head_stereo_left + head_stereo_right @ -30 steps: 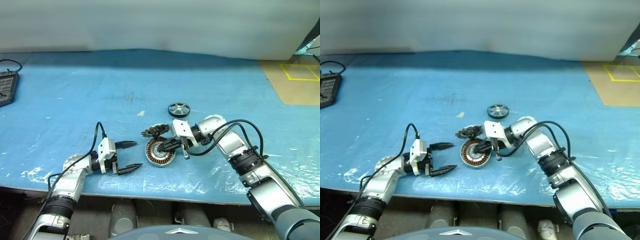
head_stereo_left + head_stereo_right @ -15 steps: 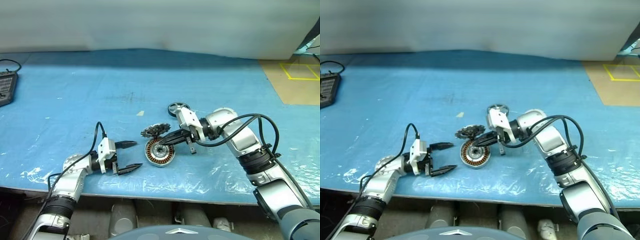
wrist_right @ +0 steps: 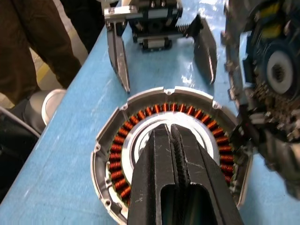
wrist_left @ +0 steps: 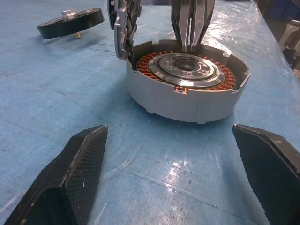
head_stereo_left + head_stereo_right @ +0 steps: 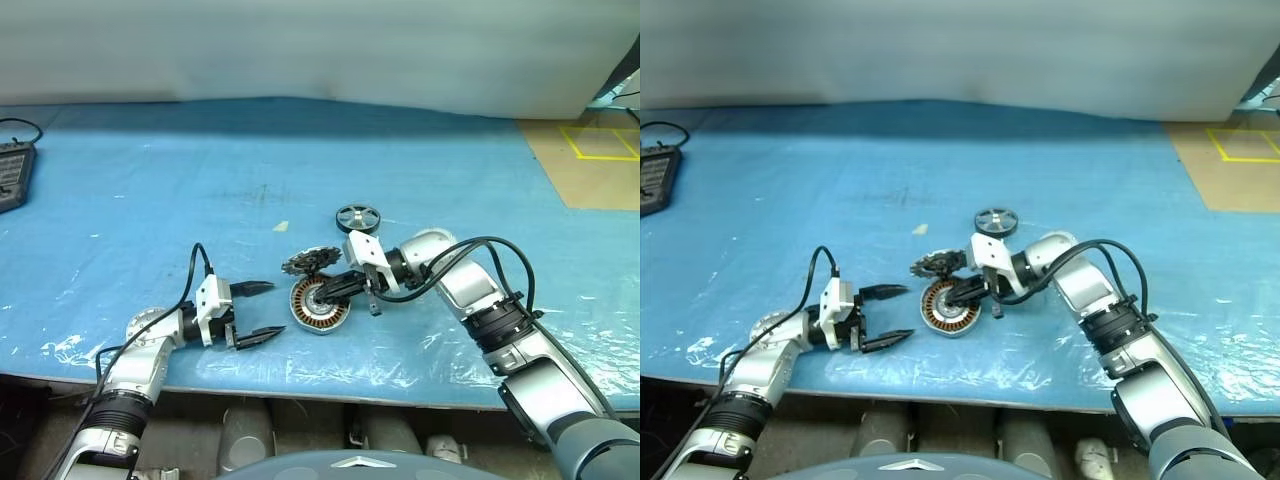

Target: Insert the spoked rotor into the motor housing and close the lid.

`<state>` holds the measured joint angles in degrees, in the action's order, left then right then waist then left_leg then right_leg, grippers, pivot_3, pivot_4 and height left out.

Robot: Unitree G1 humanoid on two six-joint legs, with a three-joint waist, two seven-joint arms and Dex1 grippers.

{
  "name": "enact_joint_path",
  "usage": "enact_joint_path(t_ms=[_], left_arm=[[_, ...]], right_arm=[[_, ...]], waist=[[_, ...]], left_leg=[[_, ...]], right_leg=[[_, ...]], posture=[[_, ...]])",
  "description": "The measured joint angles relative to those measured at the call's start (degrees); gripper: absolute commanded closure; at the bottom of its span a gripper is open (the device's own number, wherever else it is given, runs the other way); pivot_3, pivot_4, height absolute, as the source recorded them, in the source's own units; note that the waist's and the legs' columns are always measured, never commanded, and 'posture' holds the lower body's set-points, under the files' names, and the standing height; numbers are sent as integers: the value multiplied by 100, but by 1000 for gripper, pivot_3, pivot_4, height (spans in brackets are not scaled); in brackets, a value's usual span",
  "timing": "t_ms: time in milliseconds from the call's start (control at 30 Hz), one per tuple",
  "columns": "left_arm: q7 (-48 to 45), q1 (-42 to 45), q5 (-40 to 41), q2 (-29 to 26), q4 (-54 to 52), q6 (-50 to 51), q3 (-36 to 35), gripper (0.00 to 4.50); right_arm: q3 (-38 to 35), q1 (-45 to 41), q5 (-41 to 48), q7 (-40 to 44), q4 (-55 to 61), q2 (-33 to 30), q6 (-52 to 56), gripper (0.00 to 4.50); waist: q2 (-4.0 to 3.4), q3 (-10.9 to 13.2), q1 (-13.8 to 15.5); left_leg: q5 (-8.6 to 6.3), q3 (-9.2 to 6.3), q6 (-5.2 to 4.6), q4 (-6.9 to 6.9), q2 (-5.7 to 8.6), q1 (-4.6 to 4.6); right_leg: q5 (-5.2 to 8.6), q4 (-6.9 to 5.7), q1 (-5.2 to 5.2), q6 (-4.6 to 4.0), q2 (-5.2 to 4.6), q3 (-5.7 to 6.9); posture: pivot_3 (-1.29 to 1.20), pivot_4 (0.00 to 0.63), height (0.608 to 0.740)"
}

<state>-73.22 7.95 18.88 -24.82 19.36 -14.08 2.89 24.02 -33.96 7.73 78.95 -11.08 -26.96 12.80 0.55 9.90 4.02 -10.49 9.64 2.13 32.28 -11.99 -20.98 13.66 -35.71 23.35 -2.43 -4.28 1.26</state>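
Note:
The motor housing (image 5: 318,308), a silver cup ringed with copper windings, lies near the table's front edge. Its toothed lid (image 5: 310,262) stands open, hinged at the housing's far rim. The spoked rotor (image 5: 357,217), dark-rimmed, lies flat on the table behind them. My right gripper (image 5: 327,291) is shut and empty, its tips over the housing's central hub (image 3: 145,136); I cannot tell whether they touch it. My left gripper (image 5: 264,312) rests open just left of the housing, pointing at it, with nothing between its fingers (image 4: 79,164).
The blue plastic-covered table (image 5: 150,200) runs wide to the left and back. A black device (image 5: 12,175) sits at its far left edge. A small pale scrap (image 5: 282,227) lies behind the lid. A person in dark clothes (image 3: 33,42) stands beyond the table's front edge.
My right gripper lifted back toward the rotor half a second ago, then came back down over the housing's hub. The left arm, housing, lid and rotor have stayed put.

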Motion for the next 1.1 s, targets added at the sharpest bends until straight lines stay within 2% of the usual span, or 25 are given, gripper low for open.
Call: enact_joint_path(t_ms=[433,667,900,1033,1100], left_arm=[[18,-22,1,-9,-9,19,-1,0],[-35,-15,2,-9,6,6,-2,0],[-63,21,3,-8,70,-52,-1,0],[-101,31,3,-10,111,-93,-9,0],[-104,41,4,-10,146,-120,-12,0]], right_arm=[[207,-75,-528,-145,-108,-76,-889,4461],[47,-69,-213,35,138,-168,-398,4461],[-448,-60,369,187,825,-669,313,4461],[-752,-154,267,-120,403,-917,363,4461],[-815,-415,31,-542,-279,-894,156,3901]], waist=[[0,0,-6],[0,0,-3],[0,0,5],[0,0,-1],[-1,0,-9]], left_leg=[[0,0,0,1,1,11],[0,0,-1,0,0,3],[0,0,-1,1,-1,4],[0,0,-1,1,4,5],[1,0,0,3,8,7]], right_leg=[[0,-2,-8,0,0,-1],[0,0,-4,0,0,-1],[0,-1,-4,0,0,-1],[0,-2,-3,0,0,-1],[0,-6,-2,0,0,-2]], posture=[[0,150,740],[0,150,740],[0,150,740],[0,150,740],[0,150,740]])
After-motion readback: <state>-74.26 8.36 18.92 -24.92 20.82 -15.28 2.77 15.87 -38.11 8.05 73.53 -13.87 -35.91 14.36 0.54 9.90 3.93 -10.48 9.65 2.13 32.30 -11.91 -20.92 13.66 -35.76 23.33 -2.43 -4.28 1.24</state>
